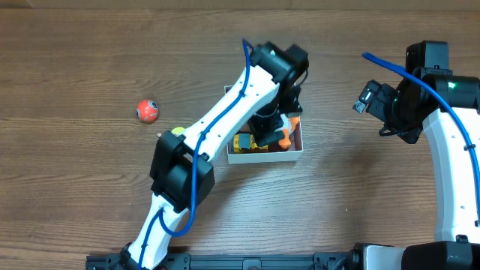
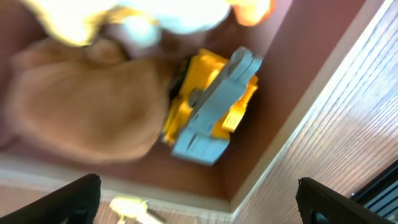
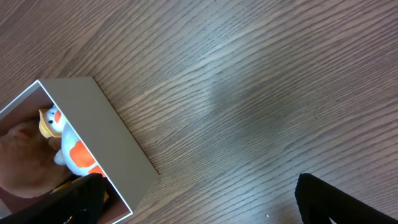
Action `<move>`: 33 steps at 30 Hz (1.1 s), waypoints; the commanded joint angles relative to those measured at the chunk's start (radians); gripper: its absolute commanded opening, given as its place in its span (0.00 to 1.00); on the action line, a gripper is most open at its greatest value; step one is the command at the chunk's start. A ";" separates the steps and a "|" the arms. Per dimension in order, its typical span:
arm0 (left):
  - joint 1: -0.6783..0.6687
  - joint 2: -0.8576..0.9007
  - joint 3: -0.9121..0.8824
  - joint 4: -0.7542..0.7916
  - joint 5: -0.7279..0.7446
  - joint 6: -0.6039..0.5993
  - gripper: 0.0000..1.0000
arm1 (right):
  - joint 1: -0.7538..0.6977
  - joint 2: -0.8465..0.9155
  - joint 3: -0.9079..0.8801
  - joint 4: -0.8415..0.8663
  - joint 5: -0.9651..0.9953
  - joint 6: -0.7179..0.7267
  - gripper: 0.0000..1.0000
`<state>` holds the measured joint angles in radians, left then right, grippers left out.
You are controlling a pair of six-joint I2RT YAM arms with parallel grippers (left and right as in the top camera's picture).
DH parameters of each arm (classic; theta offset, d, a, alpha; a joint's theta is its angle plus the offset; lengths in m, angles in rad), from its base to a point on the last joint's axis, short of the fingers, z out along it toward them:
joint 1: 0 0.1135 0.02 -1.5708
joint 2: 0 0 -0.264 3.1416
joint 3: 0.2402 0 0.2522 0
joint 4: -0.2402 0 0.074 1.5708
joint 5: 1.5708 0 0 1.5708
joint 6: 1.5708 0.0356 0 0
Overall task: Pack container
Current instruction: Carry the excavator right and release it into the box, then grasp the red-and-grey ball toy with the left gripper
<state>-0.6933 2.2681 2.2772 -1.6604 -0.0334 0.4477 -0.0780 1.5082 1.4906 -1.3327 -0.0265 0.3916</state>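
Observation:
The container (image 1: 267, 157) is a small white-walled box with a pink floor (image 2: 292, 56) near the table's middle. Inside lie a yellow and grey toy vehicle (image 2: 211, 106), a brown soft toy (image 2: 87, 106) and a white and orange toy (image 3: 71, 152). My left gripper (image 1: 271, 127) hovers low over the container's contents, open and empty in the left wrist view (image 2: 199, 190). My right gripper (image 1: 367, 97) is open and empty to the right of the container, above bare table (image 3: 199, 186). The container's grey outer wall (image 3: 106, 130) shows at the left of that view.
A red ball (image 1: 148, 111) lies on the table far left of the container. A small yellow-green object (image 1: 178, 131) lies beside the left arm; a blurred yellow thing (image 2: 127, 208) shows just outside the container wall.

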 commanded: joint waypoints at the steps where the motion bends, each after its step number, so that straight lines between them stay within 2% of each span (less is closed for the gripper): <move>1: 0.005 -0.074 0.095 -0.030 -0.074 -0.122 1.00 | -0.002 -0.004 0.001 -0.003 -0.002 0.001 1.00; 5: 0.024 -0.217 0.067 -0.029 -0.161 -0.193 1.00 | -0.002 -0.004 0.001 -0.008 -0.002 0.001 1.00; 10: 0.107 -0.438 -0.013 -0.029 -0.157 -0.275 1.00 | -0.002 -0.004 0.001 -0.008 -0.002 0.001 1.00; 14: 0.272 -0.582 -0.158 -0.021 -0.088 -0.349 1.00 | -0.002 -0.004 0.001 -0.008 -0.002 0.001 1.00; 16: 0.398 -0.618 -0.246 -0.007 0.011 -0.360 1.00 | -0.002 -0.004 0.001 -0.008 -0.002 0.001 1.00; 20: 0.601 -0.609 -0.375 0.070 0.220 -0.357 1.00 | -0.002 -0.004 0.001 -0.008 -0.002 0.001 1.00; 26: 0.791 -0.528 -0.588 0.288 0.180 -0.490 1.00 | -0.002 -0.004 0.001 -0.008 -0.002 0.001 1.00; 28: 0.818 -0.477 -0.644 0.345 0.180 -0.525 1.00 | -0.002 -0.004 0.001 -0.008 -0.002 0.001 1.00; 33: 0.824 -0.353 -0.678 0.429 0.164 -0.526 1.00 | -0.002 -0.004 0.001 -0.008 -0.002 0.001 1.00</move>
<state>0.1337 1.8431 1.6123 -1.2667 0.1139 -0.0357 -0.0780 1.5082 1.4902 -1.3460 -0.0269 0.3920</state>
